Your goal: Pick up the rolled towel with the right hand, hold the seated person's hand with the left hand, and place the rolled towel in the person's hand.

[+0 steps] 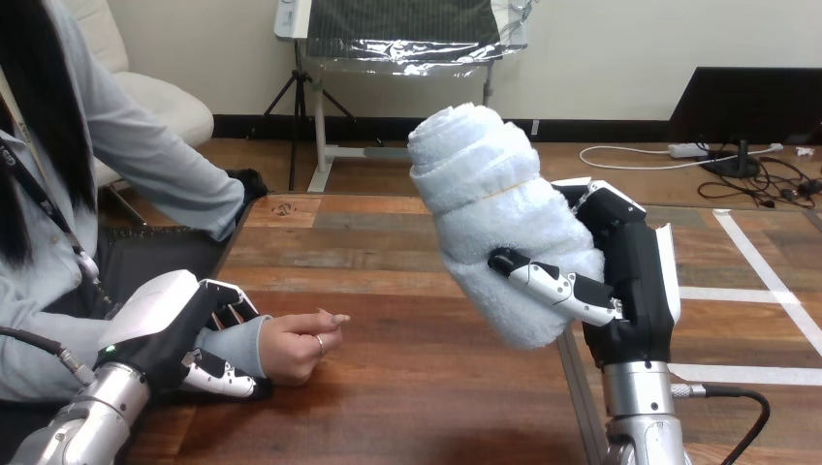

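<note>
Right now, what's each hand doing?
Left hand: shut round the person's sleeved wrist.
Right hand: shut on the rolled white terry towel, lifted.

Head camera — forward and down; table (436,407) near

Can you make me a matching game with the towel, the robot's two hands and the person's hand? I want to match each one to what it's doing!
Things:
1. towel
2. left hand
3. right hand
4. person's hand

What it's doing:
A. resting on the table, fingers loosely curled
B. curled round the person's wrist
C. rolled up, white, lifted above the table
D. gripping the towel

Pairs: 1-C, 2-B, 3-D, 4-A
</note>
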